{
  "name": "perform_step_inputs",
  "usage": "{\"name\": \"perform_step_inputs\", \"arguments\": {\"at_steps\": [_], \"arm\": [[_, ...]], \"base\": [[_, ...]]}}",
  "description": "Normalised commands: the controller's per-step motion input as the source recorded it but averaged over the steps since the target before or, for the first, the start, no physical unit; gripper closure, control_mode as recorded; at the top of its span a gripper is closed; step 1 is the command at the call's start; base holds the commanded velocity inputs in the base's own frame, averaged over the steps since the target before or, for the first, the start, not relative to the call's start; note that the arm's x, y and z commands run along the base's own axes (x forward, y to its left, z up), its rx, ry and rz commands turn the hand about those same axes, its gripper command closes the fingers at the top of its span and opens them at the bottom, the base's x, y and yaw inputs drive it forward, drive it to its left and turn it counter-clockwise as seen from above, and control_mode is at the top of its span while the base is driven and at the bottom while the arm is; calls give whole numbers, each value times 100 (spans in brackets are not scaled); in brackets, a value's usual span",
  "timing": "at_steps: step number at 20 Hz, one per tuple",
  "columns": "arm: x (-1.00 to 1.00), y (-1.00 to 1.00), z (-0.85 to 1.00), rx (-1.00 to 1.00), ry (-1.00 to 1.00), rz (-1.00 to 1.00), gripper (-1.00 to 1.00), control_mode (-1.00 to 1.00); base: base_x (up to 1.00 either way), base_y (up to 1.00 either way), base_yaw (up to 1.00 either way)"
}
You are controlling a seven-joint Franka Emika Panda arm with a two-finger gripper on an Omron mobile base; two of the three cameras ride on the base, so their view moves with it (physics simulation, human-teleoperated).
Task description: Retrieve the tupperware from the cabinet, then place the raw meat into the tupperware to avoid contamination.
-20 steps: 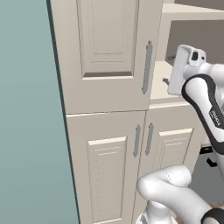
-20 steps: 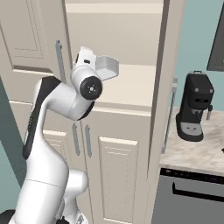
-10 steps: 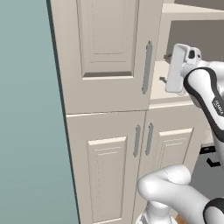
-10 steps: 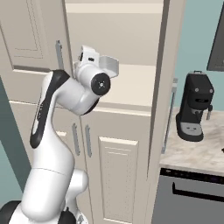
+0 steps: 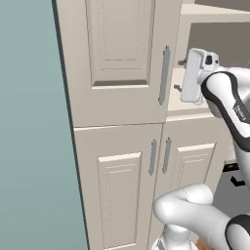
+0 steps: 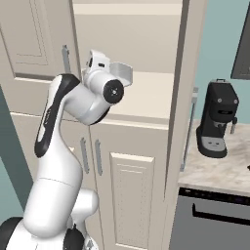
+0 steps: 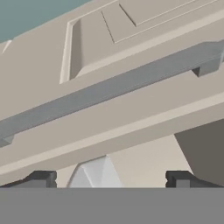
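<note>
The cabinet (image 5: 122,49) is tall and cream; its upper left door is closed and its upper right door (image 6: 183,97) stands swung open, showing a shelf (image 6: 146,97). My gripper (image 5: 179,75) is open and hovers just right of the closed door's vertical grey handle (image 5: 164,75), fingers pointing at it without touching. In the hand view the handle (image 7: 113,89) runs across the frame above my gripper (image 7: 111,178). A white-grey faceted shape (image 7: 94,173), apparently the tupperware, sits on the shelf between the tips. The raw meat is out of view.
A black coffee machine (image 6: 218,119) stands on the speckled counter (image 6: 215,171) to the right of the open door, above a grey appliance front (image 6: 215,219). Closed lower cabinet doors (image 5: 122,185) are below my hand. A teal wall (image 5: 29,122) lies to the left.
My hand has shifted a little to the left, closer to the closed door's handle, and the arm's elbow has risen. The jaws have stayed open.
</note>
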Motion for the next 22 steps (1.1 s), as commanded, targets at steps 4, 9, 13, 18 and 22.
{"name": "perform_step_inputs", "arguments": {"at_steps": [4,9,13,18,22], "arm": [[17,10,-4,0,0,0,-100,-100],[14,8,-3,0,0,0,-100,-100],[2,3,-1,0,0,1,-100,-100],[-14,4,0,0,0,2,-100,-100],[-26,15,0,0,0,2,-100,-100]], "base": [[0,0,0],[0,0,0],[0,0,0],[0,0,0],[0,0,0]]}}
